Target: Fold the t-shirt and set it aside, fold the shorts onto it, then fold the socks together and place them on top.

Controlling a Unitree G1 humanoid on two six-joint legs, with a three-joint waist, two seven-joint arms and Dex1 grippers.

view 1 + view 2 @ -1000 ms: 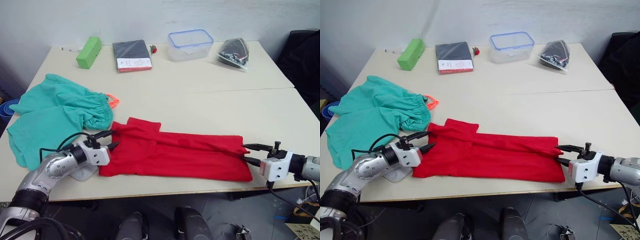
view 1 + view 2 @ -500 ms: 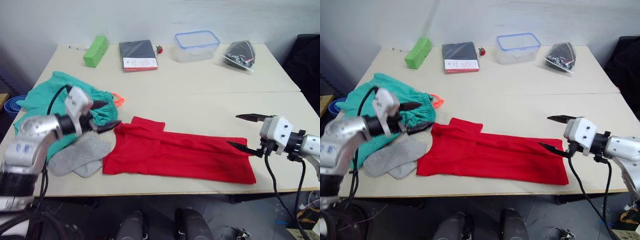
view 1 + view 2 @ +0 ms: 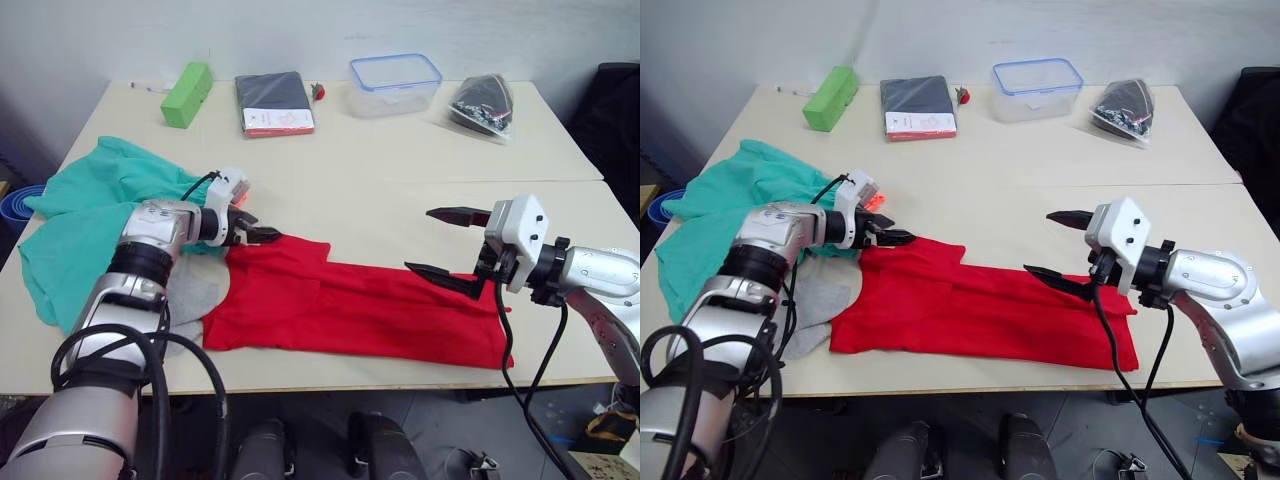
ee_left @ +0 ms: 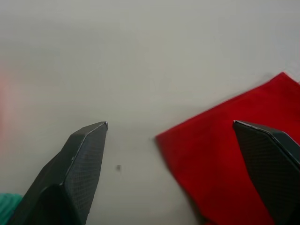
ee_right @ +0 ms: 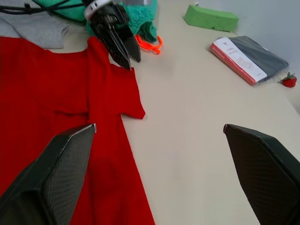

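1. So, the bright red cotton t-shirt [image 3: 350, 310] lies flat as a long band along the near edge of the beige worktop [image 3: 400, 170], apparently already narrowed lengthwise.
2. The left pincer [image 3: 262, 235] hangs at the shirt's upper left corner, fingers spread and empty, one fingertip [image 4: 262, 150] over red cloth, the other over bare worktop. My guess is it's lining up to pinch that corner.
3. The right pincer [image 3: 442, 244] hovers wide open above the shirt's other end, holding nothing, probably ready for the crosswise fold.
4. The teal-green gathered shorts [image 3: 90, 220] are heaped at the left edge, orange drawstring showing.
5. The light grey knit socks [image 3: 825, 295] lie between shorts and shirt, touching both.
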